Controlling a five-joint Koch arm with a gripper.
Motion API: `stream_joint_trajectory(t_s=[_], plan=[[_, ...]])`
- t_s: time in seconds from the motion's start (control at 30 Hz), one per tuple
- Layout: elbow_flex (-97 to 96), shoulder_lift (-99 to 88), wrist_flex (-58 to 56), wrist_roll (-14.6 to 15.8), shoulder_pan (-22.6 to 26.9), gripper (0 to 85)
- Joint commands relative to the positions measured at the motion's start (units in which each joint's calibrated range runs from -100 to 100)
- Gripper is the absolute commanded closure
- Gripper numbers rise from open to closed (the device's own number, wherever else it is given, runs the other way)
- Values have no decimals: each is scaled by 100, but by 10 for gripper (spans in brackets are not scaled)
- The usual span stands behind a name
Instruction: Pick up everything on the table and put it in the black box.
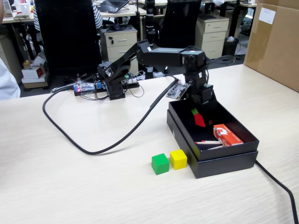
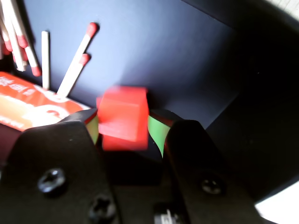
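Observation:
My gripper hangs over the far end of the black box. In the wrist view the jaws stand apart, green pads showing on both sides. A red cube sits blurred between them, gripped, with no gap on either side. In the fixed view the red cube is just under the gripper, inside the box. A red matchbox and loose matches lie in the box; they also show in the wrist view. A green cube and a yellow cube stand on the table left of the box.
A thick black cable loops across the table left of the box, and another runs off at the right. A circuit board with wires lies by the arm's base. A cardboard box stands at the back right.

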Motion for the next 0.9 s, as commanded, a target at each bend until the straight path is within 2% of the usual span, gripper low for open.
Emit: stream_joint_trajectory(t_s=[0.0,0.07,0.1,0.33,0.5,0.67,0.87], plan=[[94,-259,-18,-10,24,608],[-5,-339,-18,-15,20,463],[-51,-454,-18,-29,20,419],[4,-2428,8,-34,-200,412],[-132,-3655,51,-166,-801,390],[-549,-3059,51,-298,-1231,375],[-177,-1131,51,-425,-1538,374]])
